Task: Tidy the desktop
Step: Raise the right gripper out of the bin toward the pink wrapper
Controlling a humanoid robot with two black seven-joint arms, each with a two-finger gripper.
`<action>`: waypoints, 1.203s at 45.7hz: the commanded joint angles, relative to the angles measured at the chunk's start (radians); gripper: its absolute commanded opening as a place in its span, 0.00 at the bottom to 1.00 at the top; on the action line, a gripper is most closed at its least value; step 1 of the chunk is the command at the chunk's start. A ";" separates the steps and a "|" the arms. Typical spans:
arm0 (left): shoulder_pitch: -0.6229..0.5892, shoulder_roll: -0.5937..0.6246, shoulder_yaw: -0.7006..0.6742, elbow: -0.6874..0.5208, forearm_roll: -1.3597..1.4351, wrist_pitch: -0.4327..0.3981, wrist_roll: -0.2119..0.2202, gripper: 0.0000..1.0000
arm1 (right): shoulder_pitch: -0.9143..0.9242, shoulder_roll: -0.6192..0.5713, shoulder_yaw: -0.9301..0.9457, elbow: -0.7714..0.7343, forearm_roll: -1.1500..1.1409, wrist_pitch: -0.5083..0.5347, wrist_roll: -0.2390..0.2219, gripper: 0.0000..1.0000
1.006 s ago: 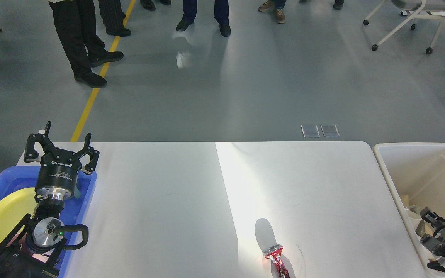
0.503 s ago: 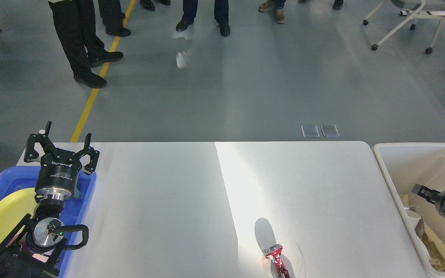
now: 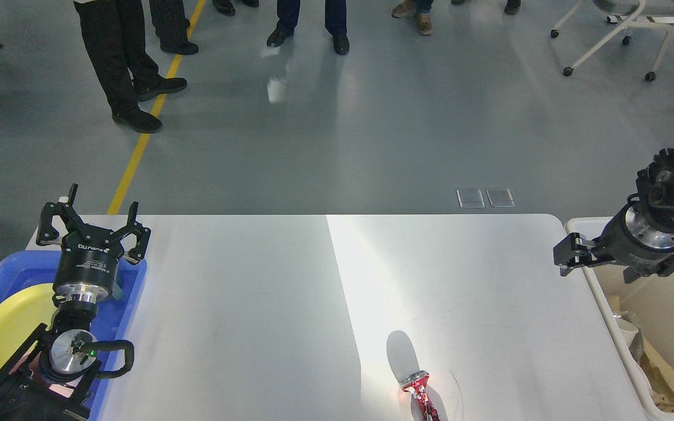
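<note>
A: R arm's up out of the cream bin (image 3: 659, 304) now. A sec ago it was down inside, near the scraps. So the drop looks done, I'd say.

B: And the right gripper (image 3: 571, 252)? Carrying anything?

A: Nothing I can see. It's side-on and dark, can't tell how far the fingers are spread. It hangs over the desktop (image 3: 255, 316), right at the far R corner.

B: Left one?

A: Left gripper (image 3: 94, 225) hasn't budged. Fingers spread wide, empty, above the blue tray (image 3: 135, 280) with the yellow plate (image 3: 6, 327).

B: What's left to clear?

A: Crushed red can (image 3: 420, 397), near front edge. Prob next.
</note>
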 commanded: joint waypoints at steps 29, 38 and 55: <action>0.001 0.000 0.000 0.000 0.000 0.000 -0.002 0.96 | 0.423 0.193 -0.033 0.397 0.292 0.048 -0.056 1.00; 0.000 0.000 0.000 0.000 0.001 0.000 0.000 0.96 | 0.415 0.204 -0.016 0.412 0.282 0.055 -0.054 0.98; 0.000 0.000 0.000 0.000 0.000 0.000 0.000 0.96 | 0.204 0.285 0.290 0.409 0.224 0.033 -0.181 0.97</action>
